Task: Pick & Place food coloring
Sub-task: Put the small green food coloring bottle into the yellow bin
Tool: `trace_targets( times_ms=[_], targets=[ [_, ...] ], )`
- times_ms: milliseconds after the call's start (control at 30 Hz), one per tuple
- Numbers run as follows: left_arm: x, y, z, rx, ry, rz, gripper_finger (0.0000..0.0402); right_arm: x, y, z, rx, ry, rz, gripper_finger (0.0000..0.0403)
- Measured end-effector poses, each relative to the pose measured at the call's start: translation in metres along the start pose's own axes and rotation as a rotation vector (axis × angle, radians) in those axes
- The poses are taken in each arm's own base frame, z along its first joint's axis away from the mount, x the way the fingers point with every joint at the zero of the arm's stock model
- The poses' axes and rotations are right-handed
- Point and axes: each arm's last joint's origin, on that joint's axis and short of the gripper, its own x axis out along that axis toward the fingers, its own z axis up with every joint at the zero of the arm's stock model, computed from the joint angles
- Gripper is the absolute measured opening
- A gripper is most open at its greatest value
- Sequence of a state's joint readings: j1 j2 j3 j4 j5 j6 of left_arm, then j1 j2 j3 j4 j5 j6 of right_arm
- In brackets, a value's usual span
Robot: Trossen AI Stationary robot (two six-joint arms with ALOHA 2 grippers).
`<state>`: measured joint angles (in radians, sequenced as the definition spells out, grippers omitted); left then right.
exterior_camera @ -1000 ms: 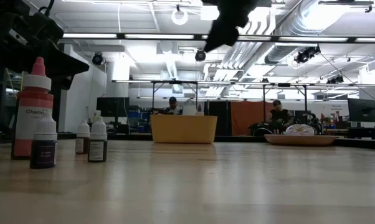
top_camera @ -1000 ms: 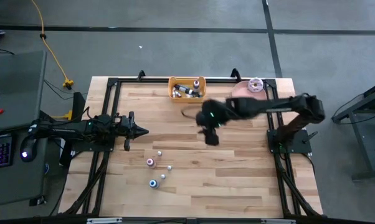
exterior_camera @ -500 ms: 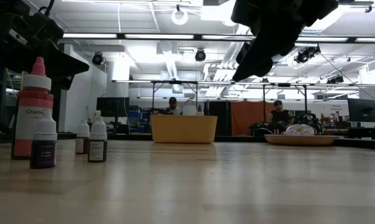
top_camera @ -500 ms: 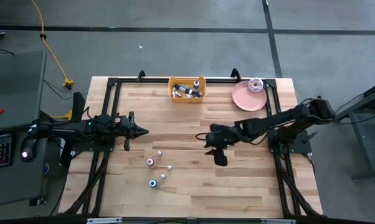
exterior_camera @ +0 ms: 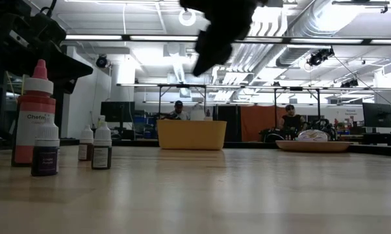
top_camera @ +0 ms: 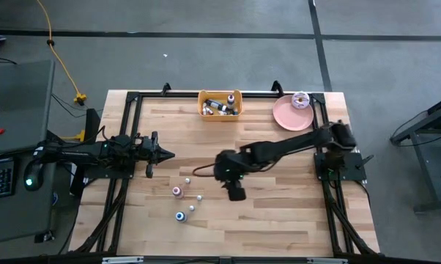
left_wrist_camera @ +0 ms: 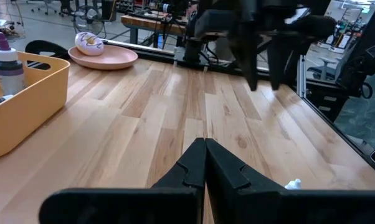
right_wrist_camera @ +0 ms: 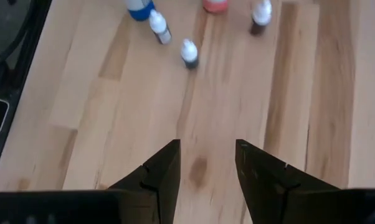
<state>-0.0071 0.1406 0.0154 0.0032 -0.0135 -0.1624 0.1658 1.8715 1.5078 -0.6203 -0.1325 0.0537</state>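
Note:
Several tiny food coloring bottles stand upright on their bases on the wood table: a pink-red one (top_camera: 177, 191), a blue one (top_camera: 180, 216) and whitish-capped small ones (top_camera: 199, 197). In the right wrist view they lie ahead of the fingers, the nearest (right_wrist_camera: 189, 53) included. More bottles lie in the yellow bin (top_camera: 220, 103). My right gripper (top_camera: 235, 192) hangs open above the table, right of the loose bottles (right_wrist_camera: 207, 155), touching nothing. My left gripper (top_camera: 165, 154) waits shut at the table's left (left_wrist_camera: 204, 155).
A pink plate (top_camera: 292, 114) with a donut (top_camera: 300, 99) sits at the far right corner. The yellow bin (exterior_camera: 191, 134) stands at the far edge's middle. Bare wood spreads between the bottles and the bin. People sit in the room beyond the table.
My right gripper has travelled from the table's middle toward the near edge, then toward the left, ending close to the loose bottles. The bottles and my left arm have kept still.

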Motion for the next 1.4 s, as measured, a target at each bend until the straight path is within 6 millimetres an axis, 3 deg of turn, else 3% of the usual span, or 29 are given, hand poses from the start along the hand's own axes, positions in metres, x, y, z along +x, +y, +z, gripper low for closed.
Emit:
trace_targets(
  times_ms=[233,600,733,1033,1400],
  targets=[
    [0.0,0.0,0.0,0.0,0.0,0.0,0.0001,0.015,0.0,0.036,-0.095,0.01,0.002,0.0144],
    [0.0,0.0,0.0,0.0,0.0,0.001,0.0001,0.054,-0.003,0.073,-0.136,-0.019,0.003,0.0145],
    [0.0,0.0,0.0,0.0,0.0,0.001,0.0001,0.069,-0.002,0.077,-0.141,-0.017,0.01,0.0145],
    [0.0,0.0,0.0,0.0,0.0,0.0,0.0001,0.1,0.008,0.067,-0.159,0.031,0.01,0.0144],
    [0.0,0.0,0.0,0.0,0.001,0.0,0.0001,0.116,0.008,0.06,-0.15,0.065,-0.015,0.0142]
  ],
)
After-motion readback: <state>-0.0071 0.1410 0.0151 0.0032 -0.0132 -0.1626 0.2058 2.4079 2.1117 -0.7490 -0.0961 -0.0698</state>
